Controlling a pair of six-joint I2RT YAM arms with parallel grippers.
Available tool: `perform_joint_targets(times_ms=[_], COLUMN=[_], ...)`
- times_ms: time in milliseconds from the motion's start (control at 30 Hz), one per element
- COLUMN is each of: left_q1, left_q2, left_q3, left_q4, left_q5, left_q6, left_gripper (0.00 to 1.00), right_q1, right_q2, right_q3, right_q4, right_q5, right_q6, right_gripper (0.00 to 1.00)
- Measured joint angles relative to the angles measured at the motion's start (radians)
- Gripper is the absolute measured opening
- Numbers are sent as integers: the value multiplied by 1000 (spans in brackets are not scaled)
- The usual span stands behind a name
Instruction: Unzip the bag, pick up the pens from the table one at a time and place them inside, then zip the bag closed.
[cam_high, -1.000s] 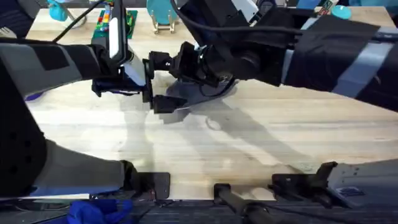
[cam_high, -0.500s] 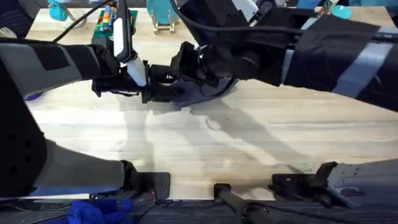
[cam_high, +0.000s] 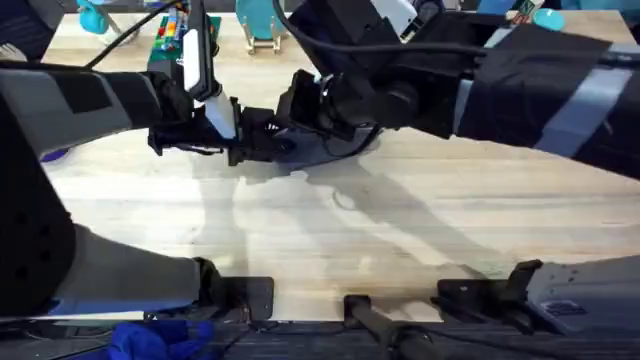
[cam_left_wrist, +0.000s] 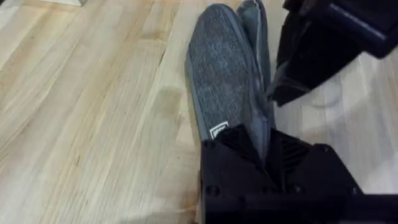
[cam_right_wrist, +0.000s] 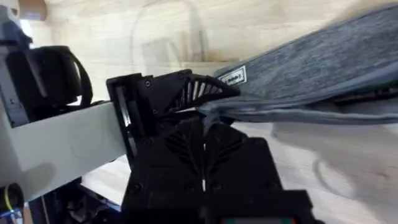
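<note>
The blue-grey pencil pouch (cam_left_wrist: 227, 93) is held above the pale plank table (cam_high: 400, 230), toward its far edge, between the two claws. The left claw (cam_left_wrist: 268, 155) pinches the pouch's near end at the zipper seam. The right claw (cam_right_wrist: 205, 134) is closed on the pouch's edge right against the left claw. A small white label sits on its heathered fabric side.
</note>
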Motion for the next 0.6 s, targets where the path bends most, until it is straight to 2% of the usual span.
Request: perform_joint_targets(times_ms=[600], left_q1=[-4], left_q2=[0], left_q3=[-1], left_q4=[0], left_q5=[-9], left_q6=[0], left_gripper=[43], right_q1=[-30], right_q2=[-11], right_q3=[0], right_q4=[-108], right_q5=[32], right_q6=[-1], right_gripper=[31])
